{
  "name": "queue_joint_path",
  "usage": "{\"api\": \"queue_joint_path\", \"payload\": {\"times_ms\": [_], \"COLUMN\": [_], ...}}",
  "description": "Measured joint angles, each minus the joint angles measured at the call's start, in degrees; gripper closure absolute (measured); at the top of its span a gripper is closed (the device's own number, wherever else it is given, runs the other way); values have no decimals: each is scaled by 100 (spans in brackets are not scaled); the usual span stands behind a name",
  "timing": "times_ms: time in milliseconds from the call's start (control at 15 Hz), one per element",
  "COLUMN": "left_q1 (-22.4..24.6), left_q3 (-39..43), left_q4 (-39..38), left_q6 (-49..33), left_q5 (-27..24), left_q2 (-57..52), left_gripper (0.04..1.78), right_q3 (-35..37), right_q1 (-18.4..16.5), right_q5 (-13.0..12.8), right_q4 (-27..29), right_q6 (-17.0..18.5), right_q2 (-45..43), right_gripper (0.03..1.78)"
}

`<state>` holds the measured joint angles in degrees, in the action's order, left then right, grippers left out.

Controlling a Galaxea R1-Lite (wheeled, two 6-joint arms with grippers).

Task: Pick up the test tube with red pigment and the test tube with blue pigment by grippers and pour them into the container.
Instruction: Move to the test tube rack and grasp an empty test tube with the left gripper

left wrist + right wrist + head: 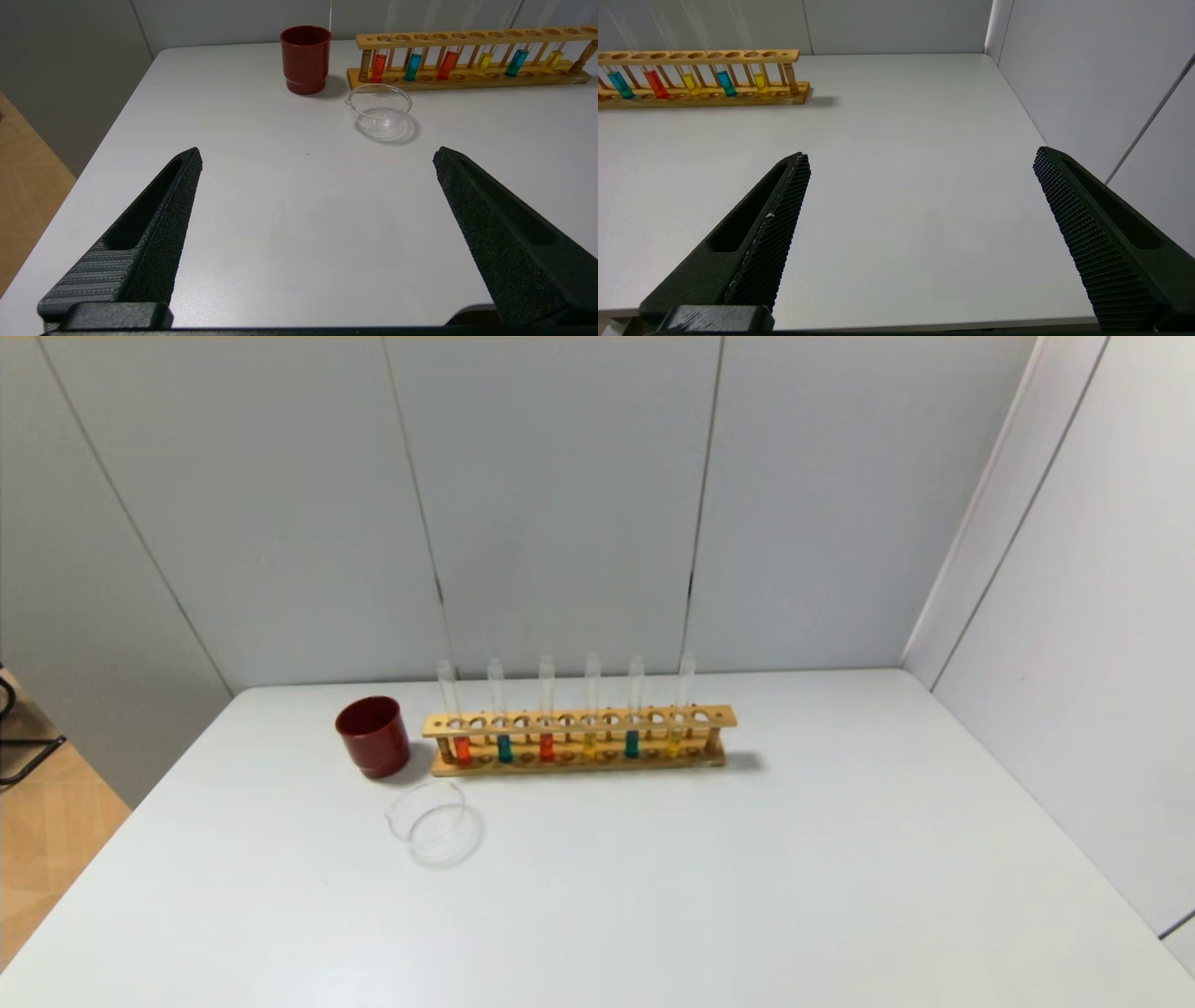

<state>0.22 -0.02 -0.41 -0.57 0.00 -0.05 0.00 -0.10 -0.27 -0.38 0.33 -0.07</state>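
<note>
While both arms hang back at the near edge of the table [840, 859], out of the head view, nothing has been picked up: all six tubes stand in the rack [579, 739] and the dish [435, 821] looks empty. The task is at its very start, the reach toward the tubes.

The left gripper [317, 161] has its fingers spread wide with nothing between them. Ahead of it, well apart, sits the dish [379, 109]; beyond the dish and just behind it runs the rack [467, 60], and the red cup [305, 58] stands just beside the rack's near-left end. Off the left gripper's far side, the rack holds, in order, a red tube [378, 67], a blue tube [413, 66], a second red tube [447, 64], a yellow tube [484, 61], a second blue tube [516, 62] and a second yellow tube [553, 59].

The right gripper [920, 158] is likewise spread wide and empty, over bare table. The rack's end [791, 74] lies far ahead of it and off toward the left arm's side, with a yellow tube the closest one and a blue one next to it.

By my reading, the next move asks each arm to travel forward and descend to the clear upper part of a tube, above the rack's top bar, then close gently on the glass and lift straight up so the tube clears its hole. The left arm seems better placed for a red tube, the right for the blue one near its end. Neighbouring tubes stand close, so spread fingers will need careful alignment to avoid knocking them.
</note>
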Motion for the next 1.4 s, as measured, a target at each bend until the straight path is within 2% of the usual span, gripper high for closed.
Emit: {"api": "queue_joint_path", "payload": {"times_ms": [733,1000,1200,1400], "left_q1": [-6,-11,-93,-330], "left_q3": [-102,-1590,-3184,-4525], "left_q4": [4,674,964,813], "left_q6": [98,117,134,132], "left_q5": [-55,-503,-759,-1181], "left_q2": [0,318,1482,3105], "left_gripper": [7,7,7,7], "right_q3": [0,0,0,0], "right_q1": [0,0,0,0], "right_q5": [0,0,0,2], "right_q4": [5,7,7,7], "right_q6": [33,35,38,38], "right_q2": [0,0,0,0], "right_gripper": [6,6,6,6]}}
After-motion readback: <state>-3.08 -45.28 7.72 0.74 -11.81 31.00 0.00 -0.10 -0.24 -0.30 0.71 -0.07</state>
